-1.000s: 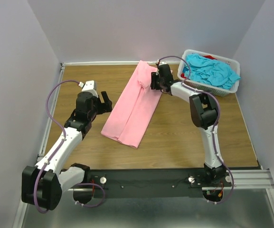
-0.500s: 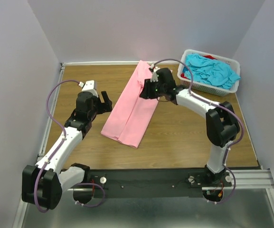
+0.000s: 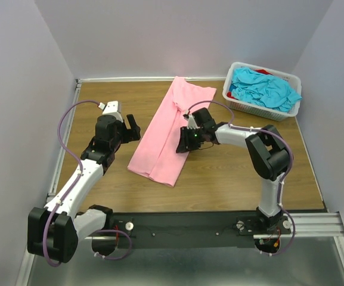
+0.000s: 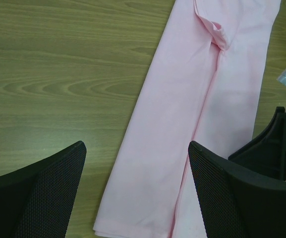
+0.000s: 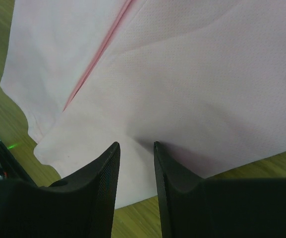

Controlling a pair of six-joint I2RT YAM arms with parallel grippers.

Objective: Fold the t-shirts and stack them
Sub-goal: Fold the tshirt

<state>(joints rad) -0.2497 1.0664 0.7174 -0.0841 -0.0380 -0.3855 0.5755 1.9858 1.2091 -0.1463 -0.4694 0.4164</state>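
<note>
Centrally on the wooden table [image 3: 231, 173], a light pink t-shirt [image 3: 166, 137] is laid out lengthwise, folded narrow. Turquoise t-shirts [image 3: 264, 88] are heaped in a white basket [image 3: 255, 110] at the far right. The right gripper [image 5: 135, 145] is pressed, jaws narrowed, onto the pink garment's right edge; whether cloth is pinched cannot be told. The left gripper [image 3: 133, 128] is held wide apart just left of it.

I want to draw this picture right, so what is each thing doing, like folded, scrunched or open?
pink t-shirt: folded into a long strip, flat on the table.
turquoise t-shirt: scrunched in the basket.
red t-shirt: mostly hidden by the turquoise one.
basket: upright, holding shirts.
left end effector: open, empty, beside the pink t-shirt.
right end effector: jaws nearly together at the pink t-shirt's right edge; grip unclear.
</note>
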